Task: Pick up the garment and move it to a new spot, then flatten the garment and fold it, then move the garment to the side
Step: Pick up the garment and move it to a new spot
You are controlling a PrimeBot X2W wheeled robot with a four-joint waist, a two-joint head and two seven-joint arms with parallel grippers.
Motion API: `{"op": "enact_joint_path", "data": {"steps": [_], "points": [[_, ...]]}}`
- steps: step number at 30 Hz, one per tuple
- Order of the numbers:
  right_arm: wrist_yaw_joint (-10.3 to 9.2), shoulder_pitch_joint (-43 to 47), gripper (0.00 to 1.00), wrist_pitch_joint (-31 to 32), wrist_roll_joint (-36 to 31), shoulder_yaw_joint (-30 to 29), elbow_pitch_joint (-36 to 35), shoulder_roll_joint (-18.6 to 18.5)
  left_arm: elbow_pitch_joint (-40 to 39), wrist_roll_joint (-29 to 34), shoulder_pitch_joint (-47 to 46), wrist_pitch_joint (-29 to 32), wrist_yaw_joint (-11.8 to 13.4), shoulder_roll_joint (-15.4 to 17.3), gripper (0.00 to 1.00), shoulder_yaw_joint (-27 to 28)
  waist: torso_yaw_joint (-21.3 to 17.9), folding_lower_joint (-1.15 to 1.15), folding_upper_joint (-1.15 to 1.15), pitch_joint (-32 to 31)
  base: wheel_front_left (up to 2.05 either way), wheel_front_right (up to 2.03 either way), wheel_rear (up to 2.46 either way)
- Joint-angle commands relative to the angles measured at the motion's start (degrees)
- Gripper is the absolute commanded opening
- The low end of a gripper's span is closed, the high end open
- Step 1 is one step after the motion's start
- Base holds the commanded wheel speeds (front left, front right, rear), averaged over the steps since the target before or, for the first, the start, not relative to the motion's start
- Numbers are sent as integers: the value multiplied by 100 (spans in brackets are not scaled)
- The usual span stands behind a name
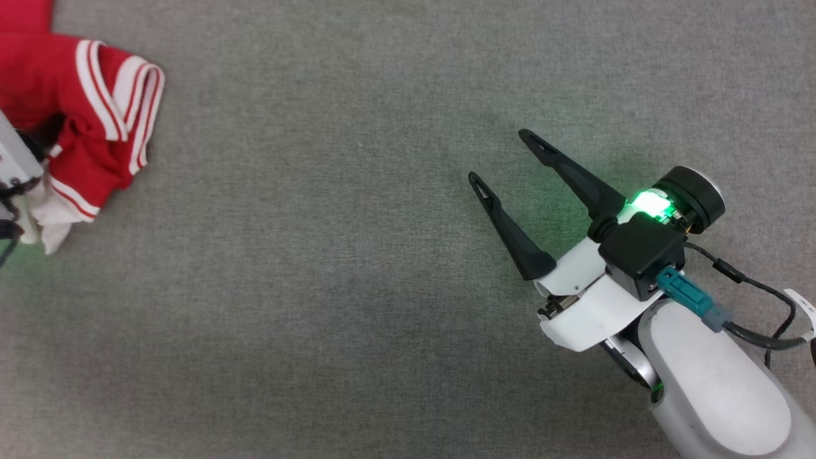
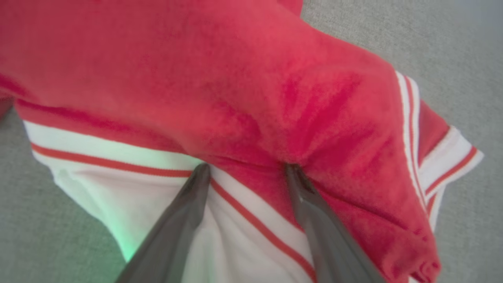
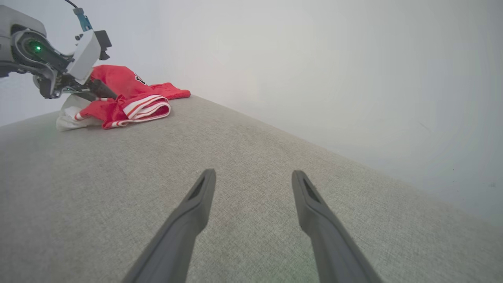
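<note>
The garment (image 1: 95, 108), red with white-and-red striped bands, lies crumpled at the upper left of the head view, partly cut off by the frame edge. In the left wrist view my left gripper (image 2: 246, 169) stands open, its fingertips (image 2: 201, 173) pushed in under a red fold of the garment (image 2: 243, 86), with white striped cloth between the two fingers. My right gripper (image 1: 500, 155) hovers open and empty over bare surface, far to the right of the garment. The right wrist view has the right gripper (image 3: 253, 173) low over the surface and the garment (image 3: 129, 100) in the distance.
A grey woven cloth surface (image 1: 357, 268) spreads across the whole head view. In the right wrist view its far edge (image 3: 314, 147) meets a pale wall (image 3: 322, 59). The left arm's wrist (image 3: 55, 59) hangs over the garment. A black cable (image 1: 758, 293) loops off the right wrist.
</note>
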Motion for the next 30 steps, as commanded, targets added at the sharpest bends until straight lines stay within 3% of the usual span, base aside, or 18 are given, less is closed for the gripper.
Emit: {"op": "enact_joint_path", "data": {"steps": [1, 5, 6, 7, 8, 18, 30], "points": [[-4, 30, 100, 24, 1, 18, -75, -16, 171, -33, 386, 130, 8, -432, 100, -194, -116, 0, 0, 140, 0, 0, 0], [-4, 115, 100, 111, -31, 29, -251, -24, 94, -165, 520, 266, 4, -573, 100, -371, -122, 0, 0, 154, 0, 0, 0], [-4, 120, 100, 125, -23, 29, -265, -27, 23, -183, 566, 258, -5, -590, 69, -435, -120, 0, 0, 134, 0, 0, 0], [-4, 120, 100, 130, -9, 35, -270, -26, -14, -212, 594, 160, -9, -564, 7, -457, -122, 0, 0, 103, 0, 0, 0], [-4, 113, 100, 115, 5, 30, -275, -26, -40, -272, 572, 43, -9, -523, 0, -427, -122, 0, 0, 75, 0, 0, 0], [-4, 420, 100, -71, 207, -55, 35, 114, -636, -494, 479, -1075, -21, -177, 0, -601, -62, 0, 0, -704, 0, 0, 0], [-4, 1093, 100, -307, 416, -707, 324, 448, -2354, -693, 198, -1625, -3, -107, 0, -1716, -340, 0, 0, -1465, 0, 0, 0]]}}
